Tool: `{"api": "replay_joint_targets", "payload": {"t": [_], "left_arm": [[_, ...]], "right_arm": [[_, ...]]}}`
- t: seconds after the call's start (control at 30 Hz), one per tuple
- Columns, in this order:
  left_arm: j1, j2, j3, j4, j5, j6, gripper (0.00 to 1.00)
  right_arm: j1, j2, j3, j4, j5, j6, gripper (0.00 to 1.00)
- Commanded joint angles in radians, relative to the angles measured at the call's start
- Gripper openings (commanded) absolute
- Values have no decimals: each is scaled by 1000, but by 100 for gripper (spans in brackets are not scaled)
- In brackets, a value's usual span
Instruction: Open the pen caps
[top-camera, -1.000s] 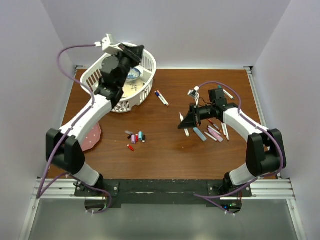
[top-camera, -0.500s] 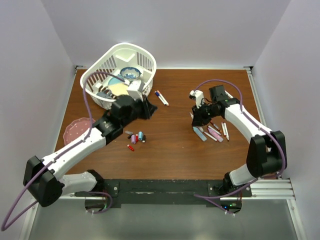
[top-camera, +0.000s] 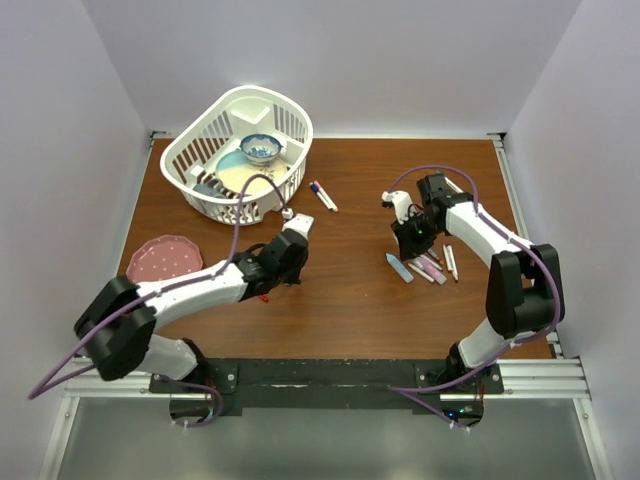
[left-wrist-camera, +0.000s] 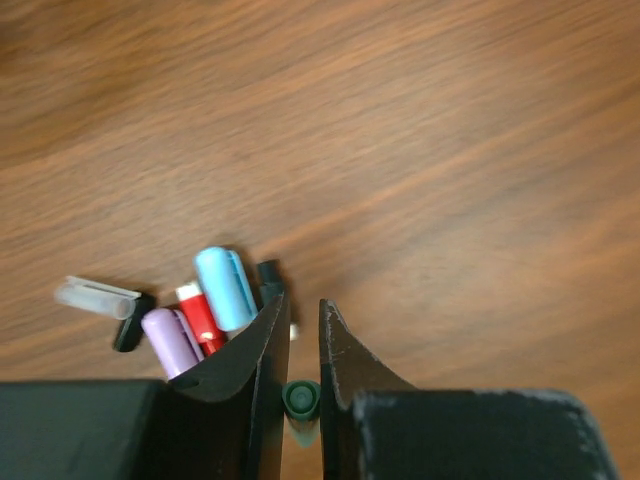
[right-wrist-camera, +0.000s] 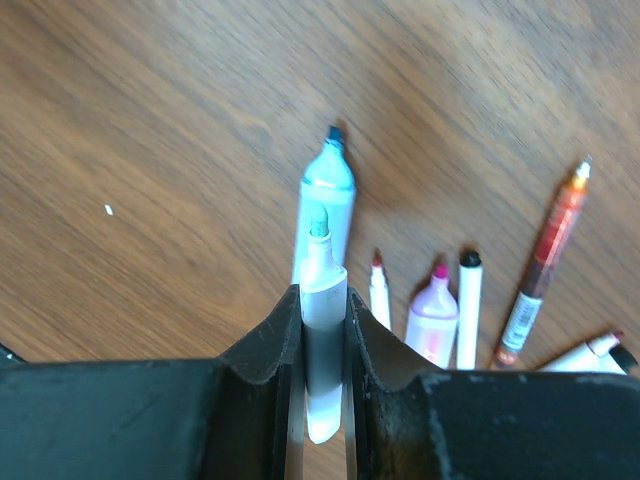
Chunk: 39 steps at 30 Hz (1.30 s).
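Left arm (top-camera: 190, 290) reaches low across the middle of the counter (top-camera: 350, 300). Left jaws narrow, pinching a teal cap (left-wrist-camera: 300, 400), seen end-on deep between them. Just beside the left jaw tip is a loose cluster of caps lying on the wood: light-blue cap (left-wrist-camera: 225, 288), red cap (left-wrist-camera: 200, 312), purple cap (left-wrist-camera: 170, 340), black cap (left-wrist-camera: 268, 275) and a clear cap (left-wrist-camera: 95, 297) a bit further out. In the top view most of this cluster is hidden under the arm.

Right arm (top-camera: 480, 235) bends back over the right side of the counter. Right jaws narrow, clamped on a white pen (right-wrist-camera: 322, 330), no cap on it, teal tip pointing away from the wrist. It overlaps a light-blue pen (right-wrist-camera: 328, 205) lying on the wood; can't tell if they touch. Beside that, in a rough row: thin red-tipped pen (right-wrist-camera: 379, 290), pink pen (right-wrist-camera: 432, 320), white pen with black tip (right-wrist-camera: 468, 310) and an orange pen (right-wrist-camera: 548, 270), all uncapped.

One pen with a blue end (top-camera: 322, 195) lies alone near the white basket (top-camera: 270, 105). Basket holds a bowl (top-camera: 260, 148). Pink plate (top-camera: 163, 258) sits at the left edge.
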Motion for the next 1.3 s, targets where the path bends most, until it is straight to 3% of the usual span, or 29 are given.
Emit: {"api": "replay_joint_targets", "payload": {"t": [0.0, 0.23, 0.37, 0.53, 0.8, 1.0, 1.1, 1.2, 1.23, 1.27], "left_arm": [[-10, 134, 99, -23, -163, 61, 0], [-23, 283, 166, -13, -186, 85, 13], [-24, 303, 166, -9, -207, 89, 26], [-26, 314, 169, -11, -223, 94, 34], [-26, 246, 178, -16, -201, 121, 41], [-24, 93, 166, 9, -168, 157, 47], [-23, -37, 159, 20, -143, 175, 55], [-23, -152, 142, 35, -111, 198, 76], [-17, -182, 136, 43, -77, 221, 87], [-12, -206, 131, 43, -56, 233, 90]], "right_arm": [[-14, 18, 39, -21, 28, -24, 9], [-27, 28, 44, -34, 25, -34, 11], [-27, 38, 45, -40, 31, -39, 12], [-27, 80, 48, -54, 69, -33, 15], [-30, 113, 48, -55, 124, -27, 25], [-31, 113, 50, -57, 124, -27, 33], [-36, 101, 54, -63, 114, -28, 33], [-69, 54, 67, -60, 60, -30, 33], [-83, 40, 74, -55, 25, -30, 34], [-97, 26, 79, -48, -1, -28, 36]]}}
